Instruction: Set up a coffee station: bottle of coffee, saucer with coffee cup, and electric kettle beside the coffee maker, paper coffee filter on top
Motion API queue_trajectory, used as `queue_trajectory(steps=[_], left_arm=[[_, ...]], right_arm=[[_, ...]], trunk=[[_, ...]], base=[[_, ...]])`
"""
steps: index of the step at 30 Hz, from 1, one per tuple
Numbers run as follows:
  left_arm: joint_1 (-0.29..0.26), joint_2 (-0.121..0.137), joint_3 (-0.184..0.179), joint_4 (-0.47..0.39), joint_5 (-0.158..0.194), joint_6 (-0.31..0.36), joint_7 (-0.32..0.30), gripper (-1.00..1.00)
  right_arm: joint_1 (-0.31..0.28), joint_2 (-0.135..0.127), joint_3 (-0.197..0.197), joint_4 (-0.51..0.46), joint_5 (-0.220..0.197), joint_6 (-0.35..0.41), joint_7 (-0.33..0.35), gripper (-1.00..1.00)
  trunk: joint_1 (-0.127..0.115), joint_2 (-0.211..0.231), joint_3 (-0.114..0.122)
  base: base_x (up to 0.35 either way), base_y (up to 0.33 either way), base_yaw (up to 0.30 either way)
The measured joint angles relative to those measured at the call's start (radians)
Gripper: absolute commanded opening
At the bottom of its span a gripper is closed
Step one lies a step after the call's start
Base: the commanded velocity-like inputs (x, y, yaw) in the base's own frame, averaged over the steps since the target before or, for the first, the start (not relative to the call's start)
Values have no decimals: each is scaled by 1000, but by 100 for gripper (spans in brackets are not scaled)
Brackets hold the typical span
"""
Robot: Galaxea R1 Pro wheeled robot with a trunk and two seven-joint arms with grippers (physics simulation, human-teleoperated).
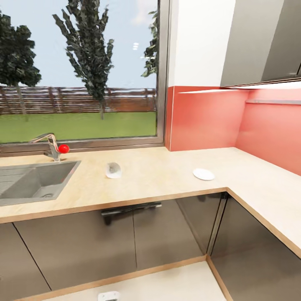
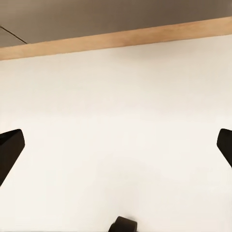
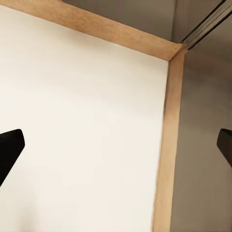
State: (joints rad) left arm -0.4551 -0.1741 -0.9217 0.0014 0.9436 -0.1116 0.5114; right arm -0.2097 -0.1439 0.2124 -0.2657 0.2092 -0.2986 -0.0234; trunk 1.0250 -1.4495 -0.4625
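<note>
Saucer (image 1: 203,174), small, flat, round and white, lies on the light wood-grain countertop (image 1: 159,167) near the corner; thin and slippery, probably best pinched at its rim. A crumpled white paper filter (image 1: 113,170), flimsy, lies beside the grey sink (image 1: 25,184). Both claws gape wide, empty.

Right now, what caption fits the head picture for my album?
Corner kitchen countertop under a window: sink at left, crumpled paper filter beside it, white saucer nearer the red-walled corner.

White saucer (image 1: 203,174) and crumpled paper coffee filter (image 1: 113,170) apart on wood-grain countertop (image 1: 159,175).
</note>
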Motion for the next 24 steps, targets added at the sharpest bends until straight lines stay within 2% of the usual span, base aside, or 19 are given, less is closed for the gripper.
queue_trajectory(steps=[7, 11, 12, 13, 14, 18, 19, 20, 22, 23, 24], left_arm=[[0, 0, 0, 1, 1, 0, -10, 100], [0, 0, 1, 6, 3, 2, -90, 100], [0, 0, 1, 7, 5, 2, -114, 100], [6, 1, 3, 17, 7, 3, -205, 100], [9, 1, 3, 25, 9, 3, -250, 100], [22, 1, 2, 66, 14, 3, -368, 100], [23, 9, 2, 69, 15, 3, -406, 100], [24, 24, 3, 69, 17, 3, -454, 100], [26, 78, 9, 64, 13, 4, -653, 100], [27, 125, 22, 61, 17, 6, -931, 100], [27, 142, 27, 56, 18, 7, -1022, 100]], right_arm=[[0, -1, -1, 0, 0, 0, 0, 100], [0, -2, -1, 8, 1, 0, 0, 100], [0, -2, -1, 13, 2, 0, 0, 100], [0, -2, -4, 21, 1, 0, 0, 100], [0, -2, -5, 22, 1, 0, 1, 100], [0, -5, -8, 13, 0, 2, 9, 100], [-3, -6, -9, 9, 0, 2, 10, 100], [-5, -6, -9, 5, -1, 3, 11, 100], [-19, -6, -8, -23, -4, 7, 20, 100], [-45, -7, -6, -47, -4, 12, 80, 100], [-58, -7, -7, -50, -4, 13, 107, 100]], trunk=[[0, 0, 0], [0, 0, 0], [0, 0, 0], [0, 0, 0], [0, 0, 0], [0, 0, 0], [0, 0, 0], [0, 0, 0], [0, 0, 0], [0, 0, 0], [0, 0, 0]], base=[[0, -8, 9], [0, 0, 0], [0, 0, 0], [0, 0, 0], [0, 0, 0], [0, 0, 0], [0, 0, 0], [0, 0, 0], [0, 0, 0], [0, 0, 0], [0, 0, 0]])
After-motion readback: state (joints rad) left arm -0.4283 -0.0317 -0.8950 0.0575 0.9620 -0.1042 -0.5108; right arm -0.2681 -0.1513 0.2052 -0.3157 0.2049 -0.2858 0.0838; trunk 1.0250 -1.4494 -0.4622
